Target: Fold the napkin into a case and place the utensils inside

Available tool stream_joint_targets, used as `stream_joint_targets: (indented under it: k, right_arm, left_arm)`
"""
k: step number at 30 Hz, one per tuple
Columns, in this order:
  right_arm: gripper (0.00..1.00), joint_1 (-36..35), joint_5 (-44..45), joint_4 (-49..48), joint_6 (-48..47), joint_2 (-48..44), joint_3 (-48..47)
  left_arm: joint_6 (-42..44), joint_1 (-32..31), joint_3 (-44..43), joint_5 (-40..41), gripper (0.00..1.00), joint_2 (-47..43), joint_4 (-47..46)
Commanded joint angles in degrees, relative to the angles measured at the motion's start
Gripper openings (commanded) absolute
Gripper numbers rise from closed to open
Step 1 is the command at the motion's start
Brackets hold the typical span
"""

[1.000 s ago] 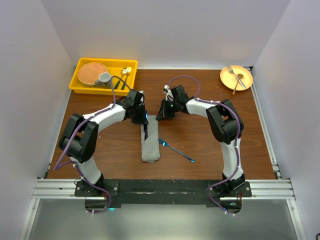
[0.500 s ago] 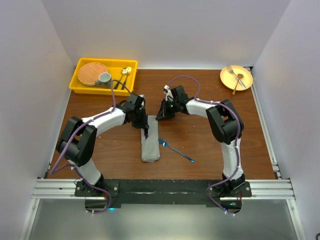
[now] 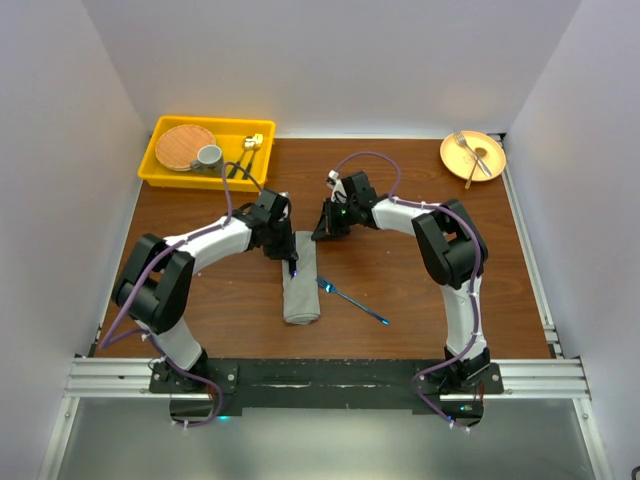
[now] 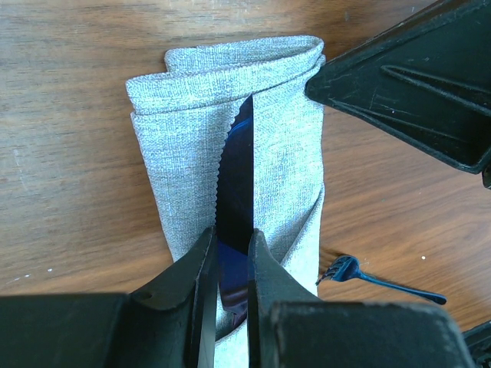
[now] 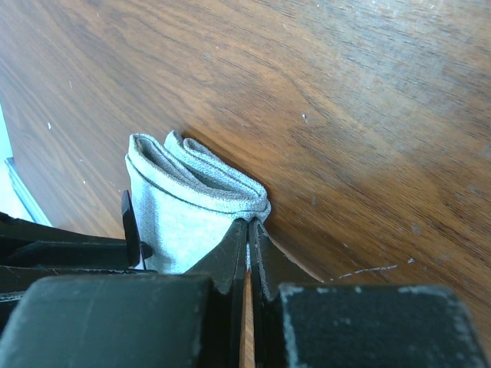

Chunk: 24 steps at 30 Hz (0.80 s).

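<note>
Knife (image 4: 236,178) | nipped between left fingers (image 4: 192,285), blade inside case (image 4: 182,130) | right fingers (image 5: 227,257) closed, touching case corner

The napkin, a plain mid-grey cloth, lies on the worktop (image 3: 400,280) folded into a narrow oblong case (image 3: 299,290), with layered, rounded folds at its far end. A dark blue knife (image 4: 236,176) with a serrated edge rests lengthwise in the slit between the two top flaps, its tip towards that far end. Its near part is pinched in the left claw (image 4: 230,239). The slim blue fork (image 3: 352,298) lies flat and slanted on the bare wood, tines just beside the case's right edge.
</note>
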State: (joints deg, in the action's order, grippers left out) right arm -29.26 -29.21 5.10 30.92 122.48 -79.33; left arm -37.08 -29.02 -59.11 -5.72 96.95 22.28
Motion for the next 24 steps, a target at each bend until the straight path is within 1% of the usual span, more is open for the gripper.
stream_joint_targets:
  k: [1, 2, 7, 9, 10, 12, 13, 14, 16, 17, 18, 19, 20, 21, 23, 24]
  right_arm:
    - [0.00, -0.5, 2.3, -1.1, -0.5, -3.3, 0.4]
    - [0.00, -0.5, 2.2, -1.1, -0.8, -3.6, 0.5]
    - [0.00, -1.2, 1.4, -1.1, -0.9, -3.7, -0.6]
    - [0.06, -1.2, 1.1, -0.4, -1.4, -4.0, -1.2]
    - [0.11, -1.2, 1.1, -0.2, -1.5, -4.1, -1.5]
    - [0.16, -1.2, 0.8, 0.7, -1.9, -4.8, -2.1]
    - [0.23, -1.2, 0.8, 1.0, -2.5, -5.1, -2.6]
    - [0.27, -1.2, 0.3, 1.2, -2.7, -5.4, -2.8]
    - [0.37, -1.2, 0.1, 2.7, -3.9, -6.5, -3.8]
    - [0.40, -1.0, 0.1, 3.6, -4.6, -6.9, -4.2]
    - [0.43, -0.7, -0.1, 5.5, -5.6, -8.6, -4.6]
    - [0.45, -0.4, -0.1, 6.3, -7.8, -9.6, -5.0]
    - [0.52, 0.4, -0.2, 7.3, -9.3, -11.0, -5.0]
    - [0.55, 0.9, -0.3, 9.7, -11.0, -12.4, -5.0]
    - [0.61, 1.7, -0.3, 13.2, -19.5, -17.3, -5.2]
    - [0.62, 1.7, 0.5, 17.8, -23.2, -18.8, -5.0]
  left_arm:
    - [0.0, -0.4, 0.3, -0.3, 0.18, -0.8, 0.6]
    - [0.1, -0.3, 0.1, -0.3, 0.22, -0.7, 0.5]
    - [0.6, -0.3, -1.5, 0.1, 0.32, -1.1, 1.2]
    - [1.0, -0.3, -2.8, 0.4, 0.36, -1.5, 1.4]
    - [1.2, -0.3, -3.2, 0.4, 0.38, -1.9, 1.5]
    - [2.0, -0.3, -4.3, 1.1, 0.45, -2.5, 1.4]
    - [2.2, -0.3, -4.6, 1.1, 0.46, -3.2, 1.2]
    - [2.6, -0.3, -5.3, 1.4, 0.52, -3.6, 1.1]
    - [3.2, -0.3, -6.0, 2.1, 0.53, -4.7, 0.6]
    - [3.8, -0.3, -6.8, 2.7, 0.57, -5.2, 0.7]
    - [4.1, -0.2, -7.2, 3.2, 0.57, -6.3, 0.7]
    - [4.4, 0.1, -7.5, 3.6, 0.57, -7.1, 0.3]
    - [5.0, 0.7, -7.8, 4.3, 0.60, -8.0, 0.0]
    - [5.3, 1.2, -7.8, 4.7, 0.62, -9.8, -0.6]
    - [6.9, 3.5, -7.5, 5.1, 0.63, -11.9, -2.4]
    - [7.5, 4.4, -7.4, 5.1, 0.63, -13.9, -3.3]
